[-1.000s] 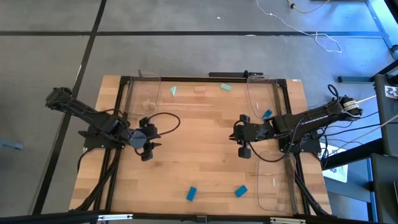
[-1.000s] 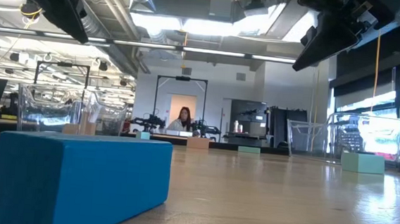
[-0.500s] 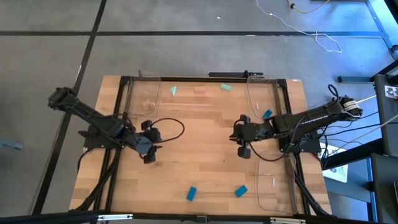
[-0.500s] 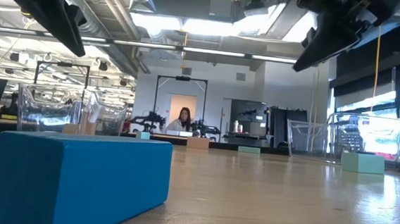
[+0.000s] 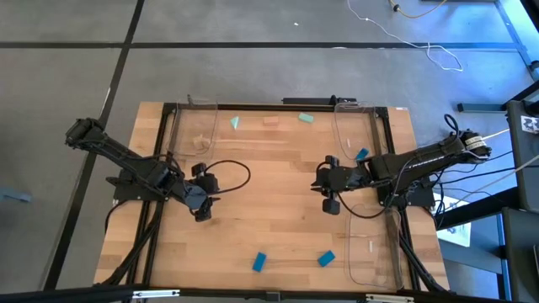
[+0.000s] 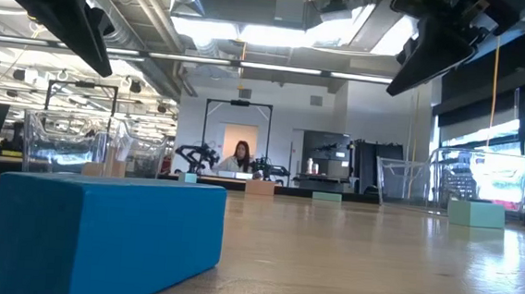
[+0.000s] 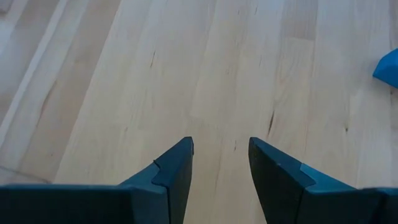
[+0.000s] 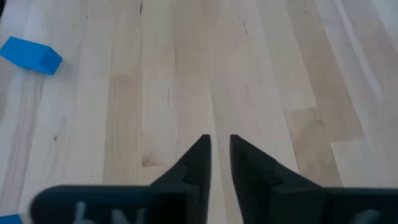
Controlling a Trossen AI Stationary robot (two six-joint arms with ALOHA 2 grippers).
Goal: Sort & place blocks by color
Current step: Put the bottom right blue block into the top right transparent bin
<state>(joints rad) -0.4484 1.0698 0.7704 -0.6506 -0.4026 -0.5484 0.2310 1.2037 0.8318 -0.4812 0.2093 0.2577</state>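
Two blue blocks (image 5: 259, 262) (image 5: 326, 258) lie flat on the wood near the table's front edge. A third blue block (image 5: 361, 155) lies in the clear tray on the right. Two mint blocks (image 5: 235, 123) (image 5: 306, 118) and a tan block (image 5: 270, 121) rest along the far edge. My left gripper (image 7: 221, 155) hovers open over bare wood left of centre (image 5: 210, 194), with a blue block (image 7: 388, 65) off to one side. My right gripper (image 8: 220, 146) hovers right of centre (image 5: 320, 181) with a narrow gap and nothing between its fingers; a blue block (image 8: 31, 55) lies ahead of it.
Clear plastic trays stand along the left side (image 5: 192, 126) and the right side (image 5: 370, 244) of the table. A black frame borders the tabletop (image 5: 278, 106). Bare wood (image 5: 265, 185) lies between the two grippers. In the low view a person sits in the room beyond the table (image 6: 241, 157).
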